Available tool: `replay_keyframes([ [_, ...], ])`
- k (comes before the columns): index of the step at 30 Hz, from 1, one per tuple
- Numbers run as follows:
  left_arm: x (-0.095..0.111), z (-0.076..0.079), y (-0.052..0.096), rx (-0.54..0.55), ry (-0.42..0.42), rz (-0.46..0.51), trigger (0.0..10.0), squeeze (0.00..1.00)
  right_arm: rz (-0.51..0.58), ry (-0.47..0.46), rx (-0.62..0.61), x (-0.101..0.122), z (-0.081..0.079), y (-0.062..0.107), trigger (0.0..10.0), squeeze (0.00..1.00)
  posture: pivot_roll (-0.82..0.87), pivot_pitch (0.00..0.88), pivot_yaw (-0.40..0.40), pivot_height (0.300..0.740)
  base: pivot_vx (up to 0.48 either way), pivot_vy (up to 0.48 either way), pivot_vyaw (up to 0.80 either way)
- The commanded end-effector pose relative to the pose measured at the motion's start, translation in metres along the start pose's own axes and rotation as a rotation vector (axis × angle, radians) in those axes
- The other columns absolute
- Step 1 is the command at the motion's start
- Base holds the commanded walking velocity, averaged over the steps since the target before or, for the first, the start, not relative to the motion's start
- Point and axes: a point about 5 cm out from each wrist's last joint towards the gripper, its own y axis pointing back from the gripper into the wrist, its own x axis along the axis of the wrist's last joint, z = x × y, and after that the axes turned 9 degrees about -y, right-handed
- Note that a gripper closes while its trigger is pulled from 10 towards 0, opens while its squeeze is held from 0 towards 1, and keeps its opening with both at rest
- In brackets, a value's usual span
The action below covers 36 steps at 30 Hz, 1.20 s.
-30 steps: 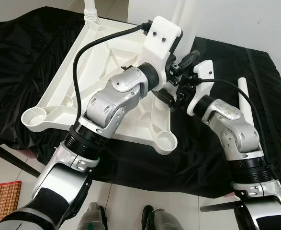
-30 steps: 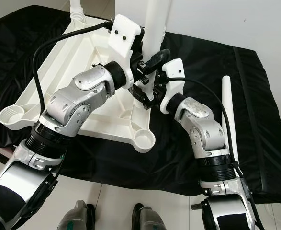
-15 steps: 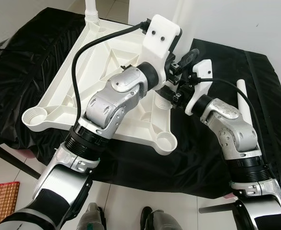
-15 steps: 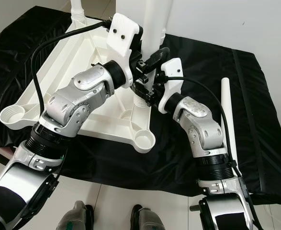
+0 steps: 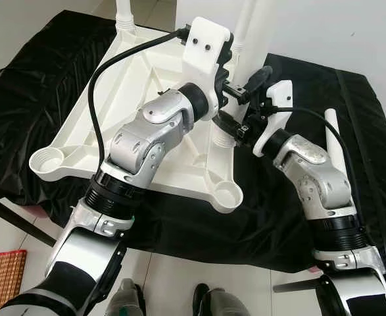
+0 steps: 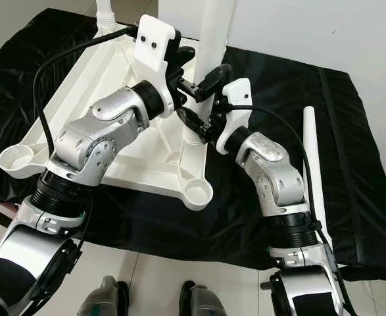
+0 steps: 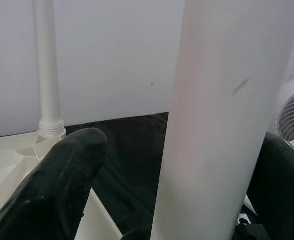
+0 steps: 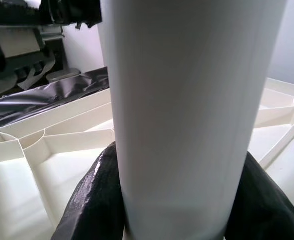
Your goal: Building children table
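item: white moulded plastic tabletop [image 5: 146,85], lying upside down with its ribbed underside up, on a black cloth-covered surface [image 5: 41,85] that spreads left and right; its far left corner is in view.
sockets: 2 round leg sockets stand unfilled, 1 at the near left corner [image 5: 48,160], 1 at the near right corner [image 5: 225,193].
legs: 1 white plastic tube leg [image 6: 212,39] is held up by the right gripper over the tabletop's right side, in no socket, its top cut off; 1 thinner-looking white leg [image 5: 123,13] stands at the far left corner, top also cut off; 1 loose white leg [image 6: 313,164] lies on the cloth at the right, partly hidden behind the right forearm.
left gripper [image 6: 191,78]: at the upright leg from the left, black fingers spread to either side of it with a gap showing on 1 side in the left wrist view [image 7: 61,185]; not clamped.
right gripper [image 6: 204,125]: low on the same leg, black fingers [image 8: 94,200] pressed on both sides of the tube.
also: robot's feet [image 5: 206,303] on pale floor tiles, near edge.
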Motion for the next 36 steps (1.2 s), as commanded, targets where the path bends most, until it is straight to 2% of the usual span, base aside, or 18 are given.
replay_keyframes([
  [1, 0.011, 0.028, -0.007, -0.209, 0.029, 0.067, 10.0, 0.00, -0.012, -0.014, -0.082, -0.001, 0.012, 0.004, 10.0, 0.00, 0.06, 0.150, -0.083, 0.740, 0.000, 0.000, 0.00],
  [4, 0.019, 0.024, -0.003, -0.227, 0.097, 0.101, 10.0, 0.00, -0.008, -0.020, -0.136, -0.003, 0.018, 0.005, 10.0, 0.00, 0.06, 0.152, -0.080, 0.740, 0.000, 0.000, 0.00],
  [7, 0.022, 0.025, -0.001, -0.245, 0.109, 0.114, 10.0, 0.00, -0.007, -0.022, -0.151, -0.004, 0.019, 0.005, 10.0, 0.00, 0.06, 0.152, -0.080, 0.740, 0.000, 0.000, 0.00],
  [15, 0.025, 0.029, 0.002, -0.279, 0.110, 0.128, 10.0, 0.00, -0.007, -0.018, -0.169, -0.004, 0.019, 0.003, 10.0, 0.00, 0.07, 0.157, -0.076, 0.740, 0.000, 0.000, 0.00],
  [23, 0.019, 0.028, 0.006, -0.278, 0.107, 0.094, 10.0, 0.00, 0.033, -0.017, -0.224, -0.002, 0.023, 0.005, 10.0, 0.00, 0.07, 0.159, -0.074, 0.740, 0.000, 0.000, 0.00],
  [25, 0.008, 0.025, 0.010, -0.235, 0.111, 0.051, 10.0, 0.00, 0.069, -0.023, -0.245, -0.001, 0.022, 0.008, 10.0, 0.00, 0.06, 0.159, -0.069, 0.740, 0.000, 0.000, 0.00],
  [27, 0.008, 0.025, 0.010, -0.235, 0.111, 0.051, 10.0, 0.00, 0.069, -0.023, -0.245, -0.001, 0.022, 0.008, 10.0, 0.00, 0.06, 0.159, -0.069, 0.740, 0.000, 0.000, 0.00],
  [29, -0.008, 0.015, 0.017, -0.145, 0.132, -0.009, 10.0, 0.00, 0.110, -0.035, -0.281, -0.001, 0.019, 0.014, 10.0, 0.00, 0.06, 0.163, -0.064, 0.740, 0.000, 0.000, 0.00],
  [32, -0.014, 0.012, 0.020, -0.114, 0.141, -0.030, 10.0, 0.00, 0.122, -0.040, -0.295, -0.002, 0.018, 0.016, 10.0, 0.00, 0.06, 0.163, -0.064, 0.740, 0.000, 0.000, 0.00],
  [36, -0.028, 0.001, 0.032, -0.028, 0.106, -0.084, 10.0, 0.00, 0.127, -0.037, -0.312, -0.011, 0.011, 0.025, 10.0, 0.00, 0.06, 0.171, -0.061, 0.740, 0.000, 0.000, 0.00],
])
